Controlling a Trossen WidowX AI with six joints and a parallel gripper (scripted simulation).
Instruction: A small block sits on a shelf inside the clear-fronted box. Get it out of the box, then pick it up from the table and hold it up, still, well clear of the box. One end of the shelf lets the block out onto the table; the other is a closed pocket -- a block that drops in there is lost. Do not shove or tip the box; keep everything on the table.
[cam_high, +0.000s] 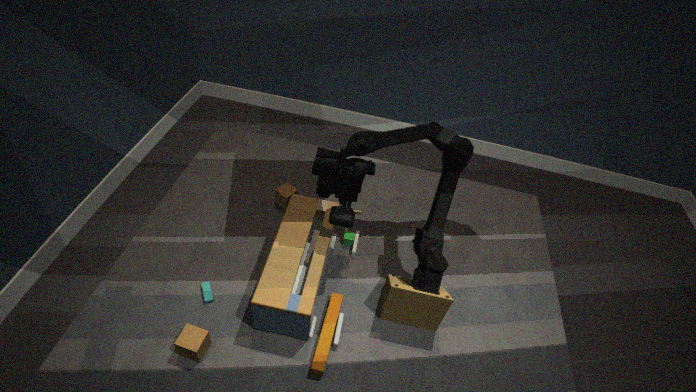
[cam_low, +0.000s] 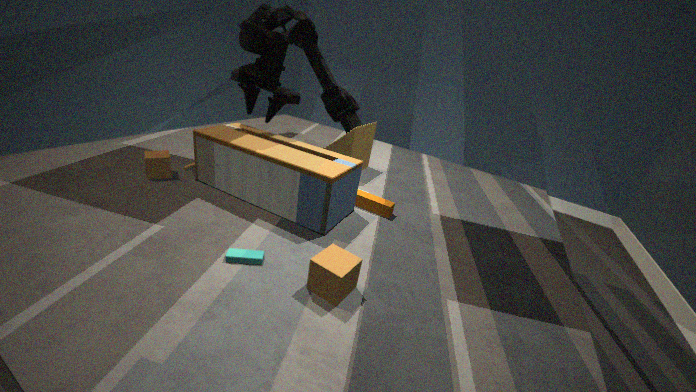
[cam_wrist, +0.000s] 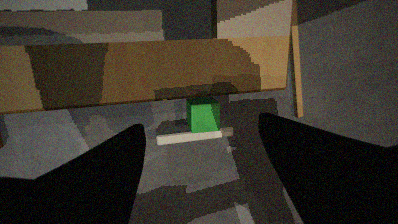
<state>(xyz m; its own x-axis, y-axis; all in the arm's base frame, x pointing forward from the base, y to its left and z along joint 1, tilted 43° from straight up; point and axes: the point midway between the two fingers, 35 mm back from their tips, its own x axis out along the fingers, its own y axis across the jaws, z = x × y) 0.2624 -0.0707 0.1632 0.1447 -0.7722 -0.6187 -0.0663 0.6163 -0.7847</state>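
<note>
The small green block (cam_high: 349, 238) (cam_wrist: 204, 112) is outside the box, on the table close beside the box's long slotted side, against a short white strip (cam_high: 355, 242) (cam_wrist: 190, 138). The box (cam_high: 287, 255) (cam_low: 250, 175) (cam_wrist: 135, 72) stands upright with a wooden top and a long slot. My gripper (cam_low: 259, 117) (cam_wrist: 202, 127) is open and empty. It hangs above the block, higher than the box top, with the block between and beyond the fingertips in the wrist view. The block is hidden behind the box in the exterior view.
An orange bar (cam_high: 327, 332) (cam_low: 375, 202) lies near one box end. A wooden cube (cam_high: 285, 195) (cam_low: 157, 165) stands by the other end. Another cube (cam_high: 192, 341) (cam_low: 334, 275) and a teal piece (cam_high: 207, 292) (cam_low: 245, 256) lie on the far side from my arm's base (cam_high: 415, 307).
</note>
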